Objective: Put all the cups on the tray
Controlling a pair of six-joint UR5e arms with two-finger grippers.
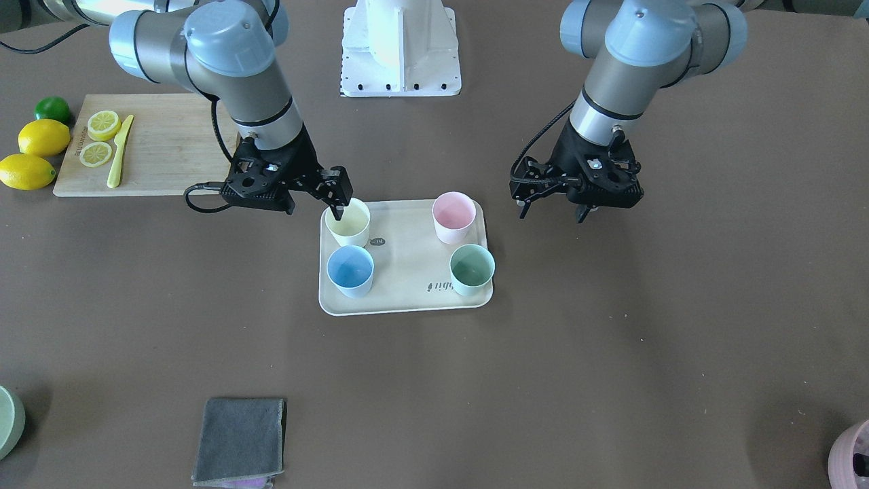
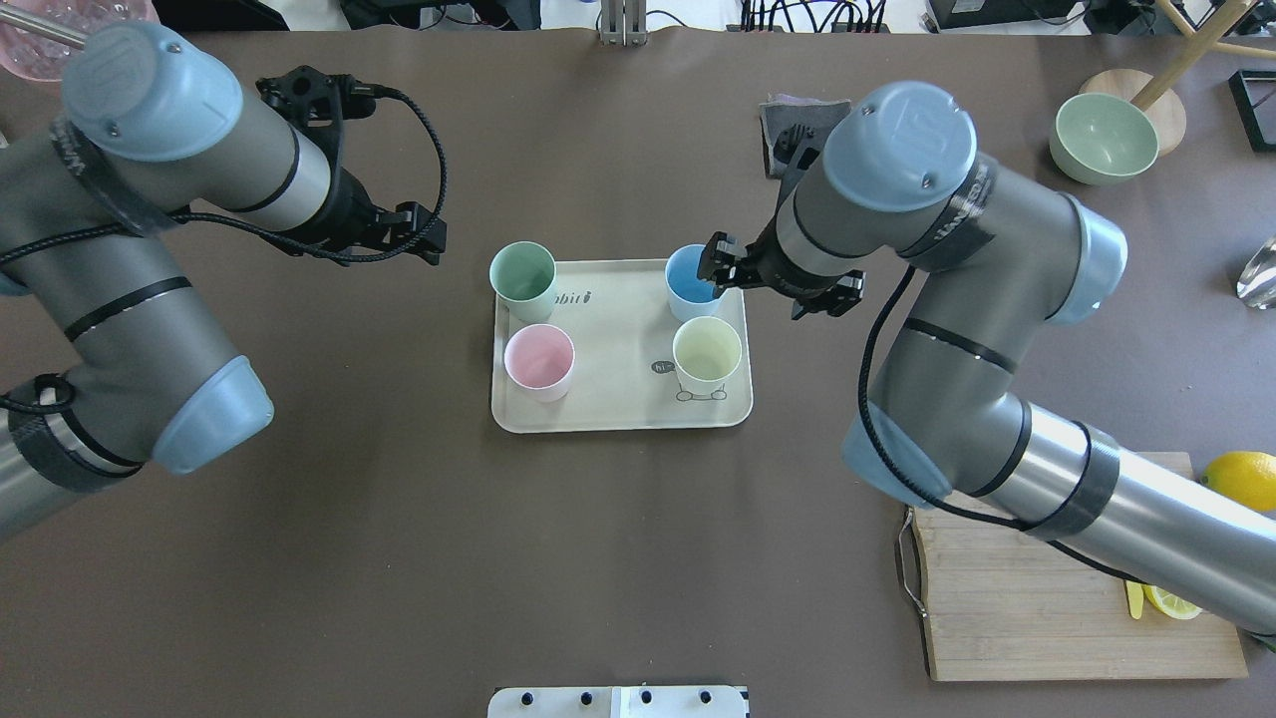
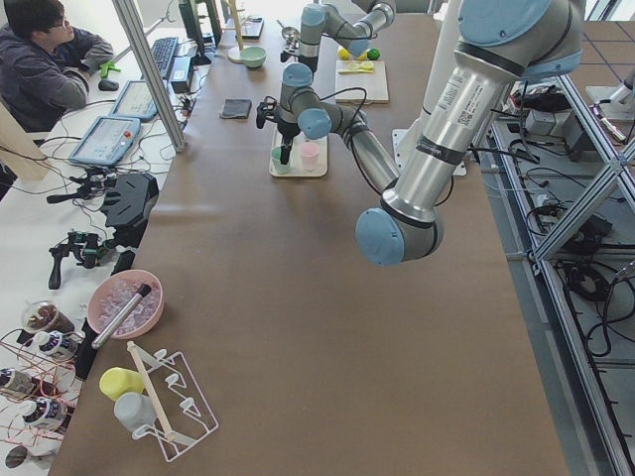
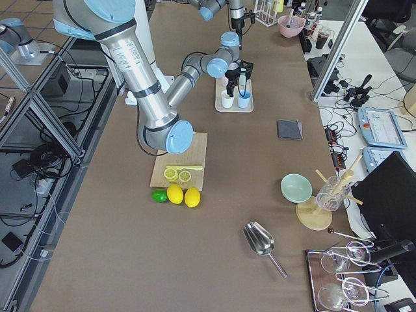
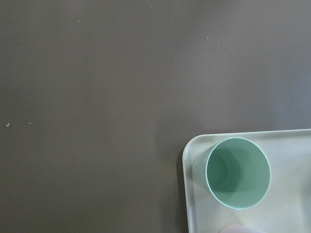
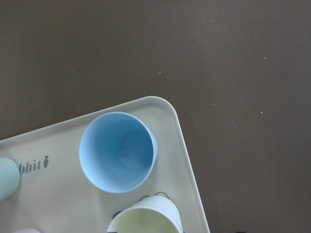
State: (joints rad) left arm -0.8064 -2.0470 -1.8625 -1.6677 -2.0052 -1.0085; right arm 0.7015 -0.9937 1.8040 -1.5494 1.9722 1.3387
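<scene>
All the cups stand upright on the cream tray (image 1: 407,278): pale yellow (image 1: 347,223), light blue (image 1: 350,270), pink (image 1: 453,216) and mint green (image 1: 472,269). My right gripper (image 1: 337,198) hovers at the yellow cup's far rim, and one fingertip (image 1: 337,212) reaches just over that rim. It looks open and holds nothing. The right wrist view looks down on the blue cup (image 6: 118,151) and the tray corner (image 6: 165,104). My left gripper (image 1: 553,212) is open and empty above the bare table beside the pink cup. The left wrist view shows the mint cup (image 5: 237,172).
A wooden cutting board (image 1: 170,146) with lemon slices and a yellow knife (image 1: 120,153) lies by my right arm, with lemons (image 1: 42,138) and a lime beside it. A grey cloth (image 1: 241,441), a pale green bowl (image 2: 1105,138) and a ribbed pink pot (image 1: 852,458) sit at the table's far side.
</scene>
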